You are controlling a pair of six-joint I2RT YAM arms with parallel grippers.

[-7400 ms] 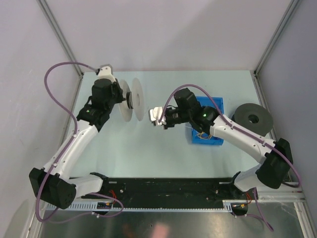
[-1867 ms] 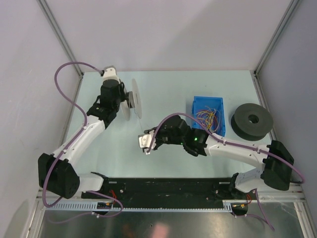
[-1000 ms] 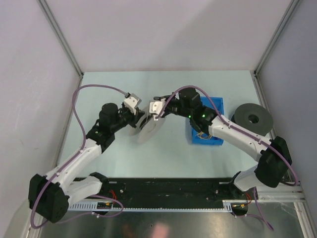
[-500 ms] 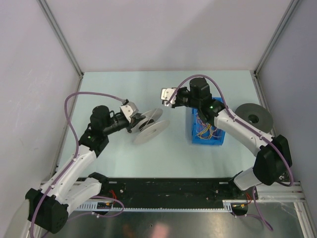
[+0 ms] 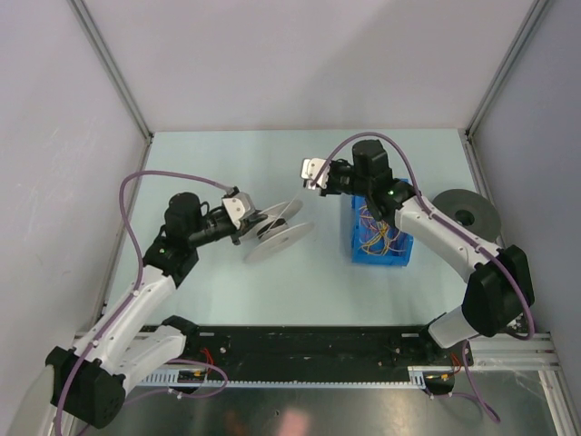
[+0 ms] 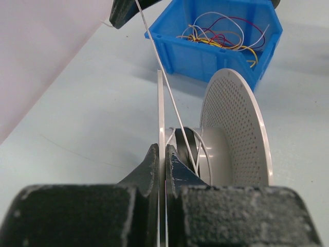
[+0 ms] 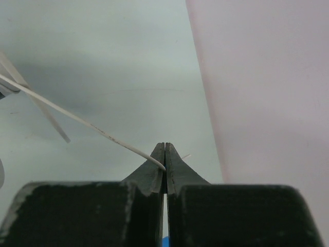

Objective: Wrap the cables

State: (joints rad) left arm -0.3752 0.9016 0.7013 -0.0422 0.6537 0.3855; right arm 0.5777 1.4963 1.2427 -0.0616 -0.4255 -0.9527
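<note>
My left gripper point(image 5: 240, 221) is shut on the near flange of a grey perforated spool point(image 5: 277, 227), held tilted above the table. In the left wrist view my gripper point(image 6: 163, 152) clamps that thin flange point(image 6: 160, 113). A thin white cable point(image 6: 169, 98) runs from the spool hub point(image 6: 213, 154) up to my right gripper's fingers point(image 6: 126, 10). My right gripper point(image 5: 314, 171) is shut on this white cable's end point(image 7: 128, 146) in the right wrist view point(image 7: 164, 147). The other cables point(image 5: 379, 232), yellow, orange and red, lie in the blue bin point(image 5: 356, 227).
The blue bin also shows in the left wrist view point(image 6: 205, 56), with loose cables point(image 6: 221, 37) inside. A black roll point(image 5: 467, 214) lies at the right by the wall. Grey walls close in the left, back and right sides.
My left arm swung the spool from the back left to the table's middle. My right gripper went from the table's middle up to the back beside the bin, drawing the white cable taut. Both barely moved lately.
</note>
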